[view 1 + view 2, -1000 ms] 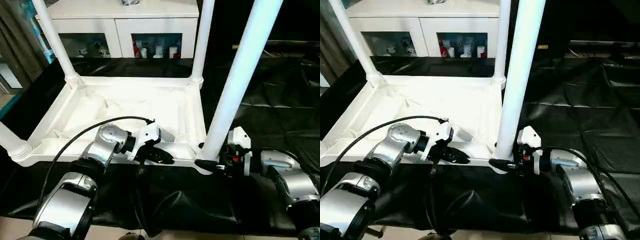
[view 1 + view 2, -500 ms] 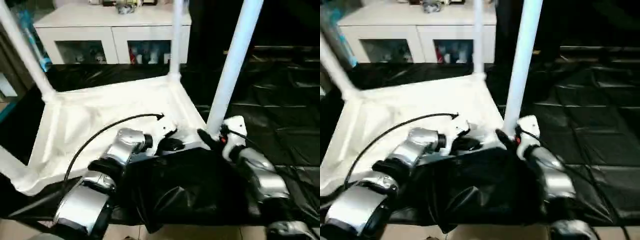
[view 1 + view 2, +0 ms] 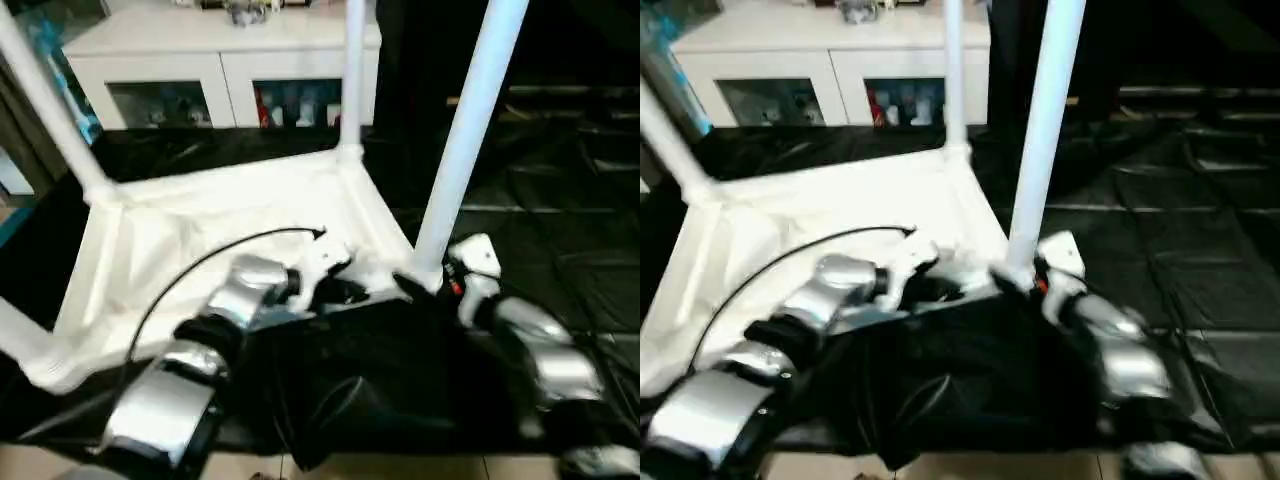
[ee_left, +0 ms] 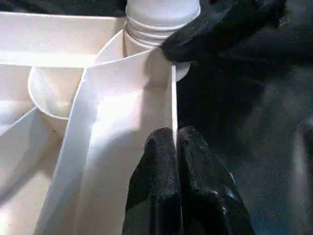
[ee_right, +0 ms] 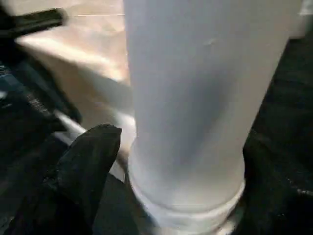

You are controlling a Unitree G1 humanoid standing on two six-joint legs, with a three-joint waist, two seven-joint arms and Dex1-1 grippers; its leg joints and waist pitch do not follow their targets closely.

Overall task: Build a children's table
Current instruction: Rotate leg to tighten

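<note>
Head views: table (image 3: 230, 200) upside down on black cover (image 3: 560, 180), ribbed underside up, legs standing in corner sockets. Near leg (image 3: 470, 130) upright in the corner closest to the robot's right arm. Left gripper (image 3: 345, 292) on the table's front rim, just beside that leg's socket, on the inboard side. Right gripper (image 3: 410, 285) at the foot of the same leg, on the outboard side. Cabinet (image 3: 220, 50) well behind the leg, beyond the table's far rim.

Left wrist view: fingers (image 4: 161, 147) pressed together with the thin rim wall pinched between them, a short way along the rim from the leg's socket. Ringed leg base seated in the socket, with the right gripper's black tip laid against it.

Right wrist view: very close on the leg's base and its collar, right gripper hard beside it; clamped on the leg or merely alongside, impossible to tell.

Handling, as a judgement: hollow moulded plastic, so probably light and easy to shift, stiff enough at ribs and sockets, but smooth and likely slippery under hard pads. Thin rim wall apt to flex if squeezed far from a corner, so best pinched close to the socket, as here. Leg best taken low, just above the collar, where a twist or push goes straight into the socket; higher up, long lever and risk of tipping the light table.
</note>
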